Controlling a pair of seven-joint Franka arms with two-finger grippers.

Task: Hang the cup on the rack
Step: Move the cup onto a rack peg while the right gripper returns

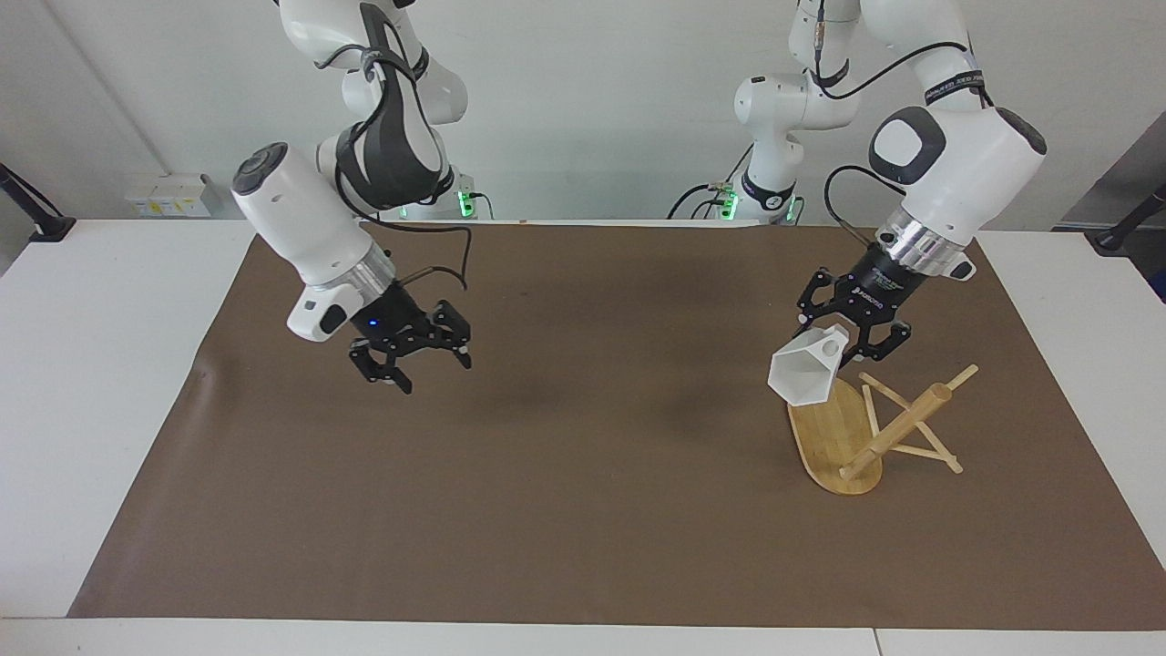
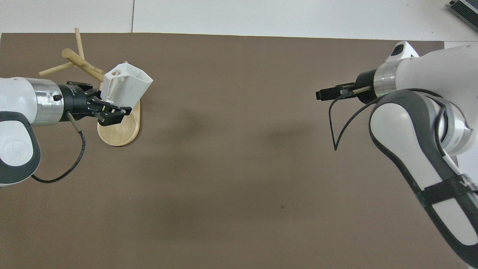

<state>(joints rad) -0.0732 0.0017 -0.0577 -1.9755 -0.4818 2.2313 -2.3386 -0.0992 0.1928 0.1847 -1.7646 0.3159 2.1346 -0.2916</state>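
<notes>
The white faceted cup (image 1: pixel 804 370) (image 2: pixel 127 83) hangs in the air, tilted, over the rack's oval base (image 1: pixel 823 426) (image 2: pixel 120 131). My left gripper (image 1: pixel 852 344) (image 2: pixel 106 101) is shut on its blocky handle, whose round hole faces up. The bamboo rack's post (image 1: pixel 897 424) (image 2: pixel 77 60) and thin pegs rise just beside the cup, toward the left arm's end of the table; I cannot tell whether the cup touches a peg. My right gripper (image 1: pixel 428 369) (image 2: pixel 321 94) hangs open and empty over the mat toward the right arm's end.
A brown mat (image 1: pixel 583 510) covers most of the white table (image 1: pixel 100 364). A black cable (image 2: pixel 336 127) loops down from the right wrist. Nothing else lies on the mat.
</notes>
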